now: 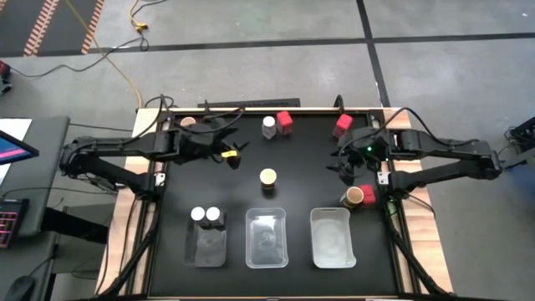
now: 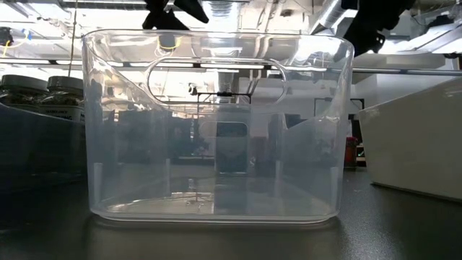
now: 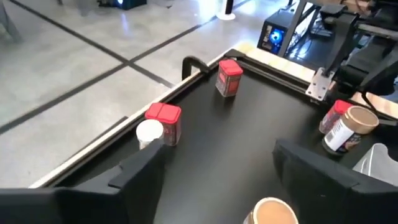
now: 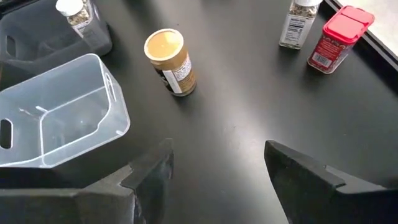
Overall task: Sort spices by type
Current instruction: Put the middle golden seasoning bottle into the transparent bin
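Observation:
Several spice jars stand upright on the black table. At the far edge are a white-capped jar (image 1: 268, 125) next to a red-capped one (image 1: 285, 122), another red-capped jar (image 1: 343, 124) and a tan-lidded jar (image 1: 188, 122). A yellow-lidded jar (image 1: 267, 178) stands mid-table. Two white-capped jars (image 1: 206, 216) sit in the left clear tray (image 1: 209, 253). My left gripper (image 1: 232, 152) hangs open above the table's far left, and its wrist view (image 3: 214, 168) shows nothing between the fingers. My right gripper (image 1: 344, 167) hangs open at the far right, also with nothing between them (image 4: 217, 165).
A tan-lidded jar (image 1: 354, 196) and a red-capped one (image 1: 368, 195) stand at the right edge. The middle tray (image 1: 266, 238) and the right tray (image 1: 329, 237) sit along the near edge with no jars in them. Bare table lies between the yellow-lidded jar and the arms.

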